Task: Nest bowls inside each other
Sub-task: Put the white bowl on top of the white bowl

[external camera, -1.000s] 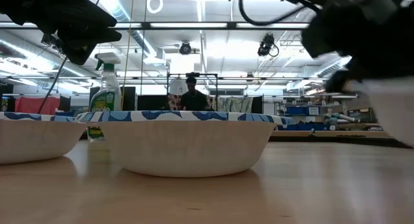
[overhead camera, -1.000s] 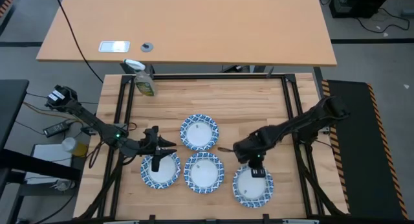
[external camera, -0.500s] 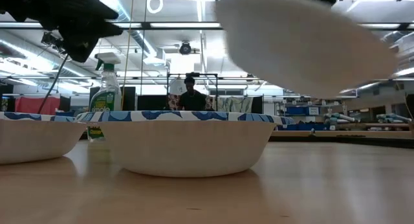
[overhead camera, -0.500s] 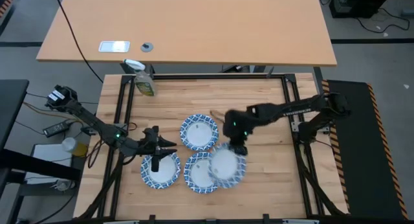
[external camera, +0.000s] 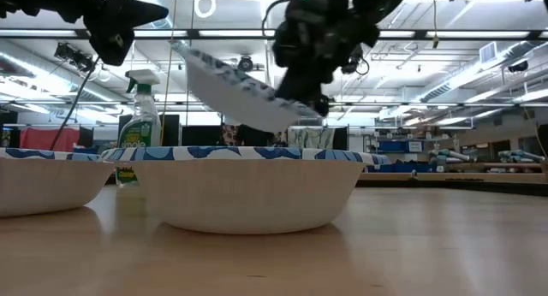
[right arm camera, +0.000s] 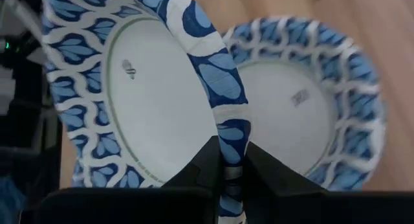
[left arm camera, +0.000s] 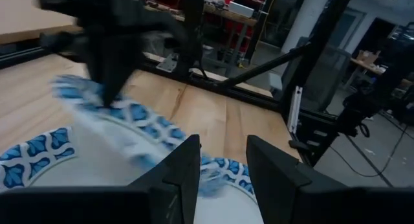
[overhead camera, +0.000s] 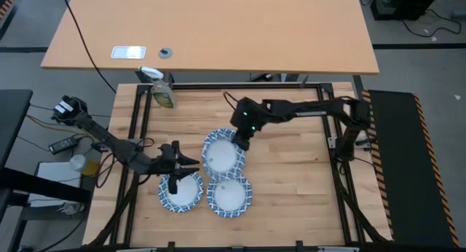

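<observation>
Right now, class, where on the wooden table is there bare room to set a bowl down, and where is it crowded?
Bare wood lies right of the bowls, toward the right frame rail, and between the spray bottle and that rail. The front-left is crowded: three bowls and both claws.

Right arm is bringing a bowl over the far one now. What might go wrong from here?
1. The right pincer pinches the carried blue-and-white patterned paper bowl only by its rim, and it hangs tilted; it may slip or land crooked.
2. It is not yet centred over the far bowl on the wooden table, so releasing now may leave it askew.
3. The left pincer hovers close by.
</observation>
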You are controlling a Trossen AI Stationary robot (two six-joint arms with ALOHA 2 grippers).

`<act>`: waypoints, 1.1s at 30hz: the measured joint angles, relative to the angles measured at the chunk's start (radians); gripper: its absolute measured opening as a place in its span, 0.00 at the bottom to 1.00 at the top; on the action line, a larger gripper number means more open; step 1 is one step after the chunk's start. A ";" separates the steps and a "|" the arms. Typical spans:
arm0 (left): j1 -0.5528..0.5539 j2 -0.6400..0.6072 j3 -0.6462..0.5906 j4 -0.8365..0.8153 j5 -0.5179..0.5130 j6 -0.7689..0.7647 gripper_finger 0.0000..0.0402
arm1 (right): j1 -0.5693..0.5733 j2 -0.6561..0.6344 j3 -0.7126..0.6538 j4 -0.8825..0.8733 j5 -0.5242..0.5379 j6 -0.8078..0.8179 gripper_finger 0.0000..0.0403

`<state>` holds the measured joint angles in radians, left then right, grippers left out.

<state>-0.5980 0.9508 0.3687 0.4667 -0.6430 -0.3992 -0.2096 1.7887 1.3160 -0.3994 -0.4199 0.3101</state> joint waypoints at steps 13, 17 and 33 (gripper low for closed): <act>-0.046 0.000 0.000 0.001 0.000 0.017 0.32 | -0.084 0.180 0.139 -0.145 0.038 0.011 0.15; -0.046 0.000 0.000 0.001 0.000 0.022 0.32 | -0.083 0.188 0.139 -0.152 0.037 0.012 0.24; -0.046 0.000 0.000 -0.018 0.000 0.022 0.32 | -0.070 0.046 0.143 -0.226 0.176 -0.055 0.55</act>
<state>-0.6437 0.9508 0.3687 0.4484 -0.6426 -0.3775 -0.2798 1.8349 1.4586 -0.6256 -0.2441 0.2550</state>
